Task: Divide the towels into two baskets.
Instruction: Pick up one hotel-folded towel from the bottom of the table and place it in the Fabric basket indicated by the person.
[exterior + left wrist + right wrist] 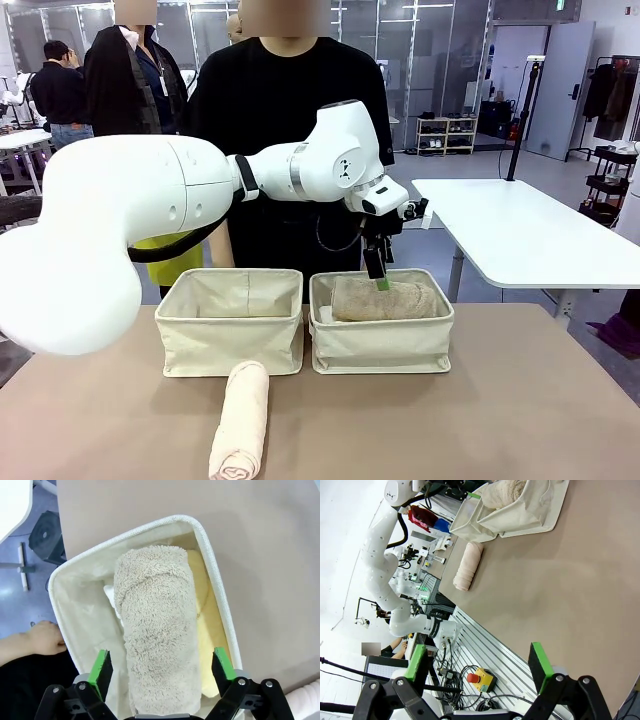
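The left gripper (378,275) (162,665) hangs wide open, holding nothing. Its green pads (102,666) stand either side of the tan terry-cloth towel roll (385,298) (157,630) directly beneath it, apart from the cloth. That roll lies in a rectangular cream canvas basket (380,348) (220,600) on a yellow towel (205,605), with a bit of white towel (111,597) at its other flank. A person's hand (45,637) rests just outside the basket wall. Well away from this gripper, a cream towel roll (240,420) (468,566) lies on the brown table (500,400) before the second canvas basket (230,340). The right gripper (477,662) is spread open too, above bare tabletop.
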You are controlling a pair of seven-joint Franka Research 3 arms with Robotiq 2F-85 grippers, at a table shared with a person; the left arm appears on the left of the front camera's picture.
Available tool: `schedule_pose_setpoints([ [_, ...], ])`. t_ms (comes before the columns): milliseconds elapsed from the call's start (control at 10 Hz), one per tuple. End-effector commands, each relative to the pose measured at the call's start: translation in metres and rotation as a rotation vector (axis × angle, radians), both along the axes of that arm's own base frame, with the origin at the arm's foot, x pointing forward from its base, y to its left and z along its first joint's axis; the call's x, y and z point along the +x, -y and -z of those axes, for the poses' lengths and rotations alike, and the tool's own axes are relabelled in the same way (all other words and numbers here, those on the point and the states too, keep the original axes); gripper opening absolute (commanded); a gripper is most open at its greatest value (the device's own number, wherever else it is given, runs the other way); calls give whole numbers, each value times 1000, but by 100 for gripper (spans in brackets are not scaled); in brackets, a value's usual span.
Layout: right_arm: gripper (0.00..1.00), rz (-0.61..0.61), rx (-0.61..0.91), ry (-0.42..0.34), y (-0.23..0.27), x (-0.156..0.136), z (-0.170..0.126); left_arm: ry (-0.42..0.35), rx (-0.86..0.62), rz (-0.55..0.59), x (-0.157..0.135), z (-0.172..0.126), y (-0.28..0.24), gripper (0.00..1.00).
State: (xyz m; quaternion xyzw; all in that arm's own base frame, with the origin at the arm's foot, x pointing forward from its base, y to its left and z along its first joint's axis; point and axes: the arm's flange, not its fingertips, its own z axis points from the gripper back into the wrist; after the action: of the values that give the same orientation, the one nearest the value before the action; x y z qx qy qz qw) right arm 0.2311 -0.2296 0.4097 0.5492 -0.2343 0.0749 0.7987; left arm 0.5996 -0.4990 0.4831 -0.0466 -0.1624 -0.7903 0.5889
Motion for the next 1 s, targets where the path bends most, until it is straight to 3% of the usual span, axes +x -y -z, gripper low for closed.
schedule_pose_setpoints([
  [0, 100, 0, 4, 14, -1, -3, -3, 4, -5, 1, 0, -1, 1, 100],
  [200, 100, 0, 4, 14, -1, -3, -3, 0, 0, 0, 0, 0, 0, 100],
  [300, 100, 0, 4, 14, -1, -3, -3, -12, 29, -120, -3, -19, -8, 100],
  [500, 100, 0, 4, 14, -1, -3, -3, 13, -46, -281, -43, -50, -54, 100],
  [800, 100, 0, 4, 14, -1, -3, -3, -63, -174, -400, -111, -78, -160, 100],
  [900, 100, 0, 4, 14, -1, -3, -3, -56, -248, -462, -132, -82, -200, 100],
])
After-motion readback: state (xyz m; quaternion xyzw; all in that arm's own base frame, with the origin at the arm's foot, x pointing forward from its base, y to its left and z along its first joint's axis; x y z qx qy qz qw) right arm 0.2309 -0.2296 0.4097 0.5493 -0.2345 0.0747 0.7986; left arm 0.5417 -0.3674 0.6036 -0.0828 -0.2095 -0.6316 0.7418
